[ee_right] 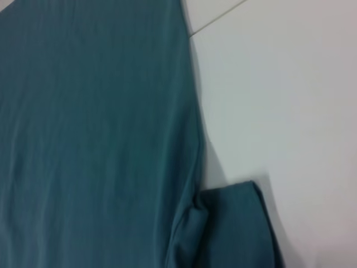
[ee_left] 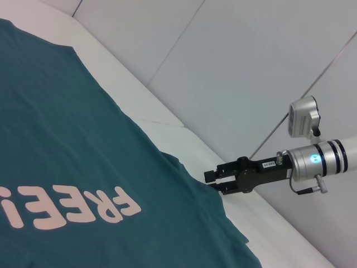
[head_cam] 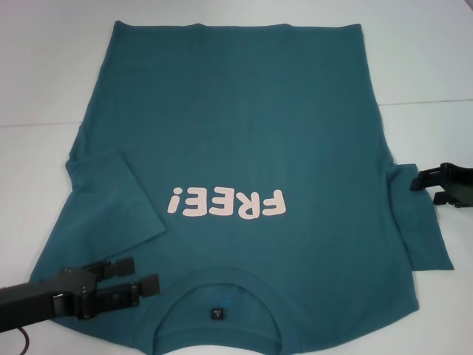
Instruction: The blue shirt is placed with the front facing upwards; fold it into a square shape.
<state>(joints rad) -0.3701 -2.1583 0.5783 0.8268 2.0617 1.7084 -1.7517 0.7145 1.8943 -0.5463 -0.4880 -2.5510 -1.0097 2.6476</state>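
The shirt [head_cam: 244, 140] lies flat, print up, on the white worktop [head_cam: 44, 66], collar at 6 o'clock nearest the robot and hem at 12. Its left sleeve [head_cam: 118, 196] is already turned in over the body; the right sleeve [head_cam: 425, 222] lies spread outward at 3 o'clock. The left gripper [head_cam: 144, 277] hovers at 7 o'clock beside the collar, fingers parted and holding nothing. The right gripper [head_cam: 416, 185] sits at the right sleeve's edge, fingers slightly apart, apparently gripping nothing. The sleeve-folding step looks half done; next, the right fingers should pinch that sleeve and carry it inward.
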